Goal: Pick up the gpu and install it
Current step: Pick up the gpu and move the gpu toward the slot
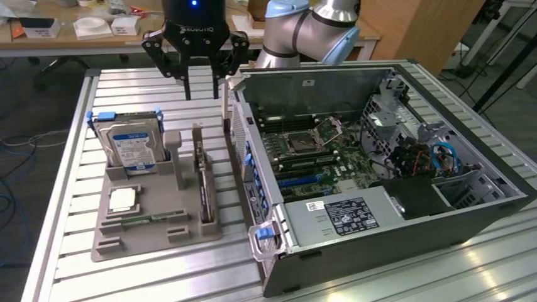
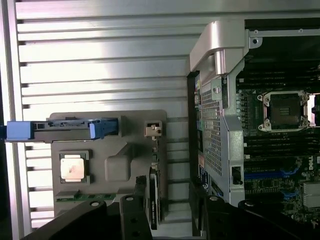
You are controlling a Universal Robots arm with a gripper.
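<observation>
We are working on the pick-up step, and nothing is in hand yet. The gripper (image 1: 201, 95) is hanging released, its jaws standing apart with only air between them. The gpu (image 1: 204, 182) is standing on its long edge in a slot of the grey holder tray (image 1: 160, 242), below the gripper and not touching it. In the wrist view we are looking straight down onto the card's thin top edge, which is lying between the two dark fingers (image 2: 131, 215), closer to one of them than to the other.

The hard drive (image 1: 127, 148) is standing upright in the same tray, off to the gripper's side toward the exterior view's left. The open computer case (image 1: 403, 226) is lying on the gripper's other side, just beside the tray, with its motherboard (image 1: 323, 157) exposed.

We are judging the task as barely begun: the card is sitting in its tray and the case is holding no gpu. As we read it, a sound grasp is calling for the jaws to be centred over the card's edge, kept parallel to its faces, and lowered without knocking the tray post near the card's far end.
</observation>
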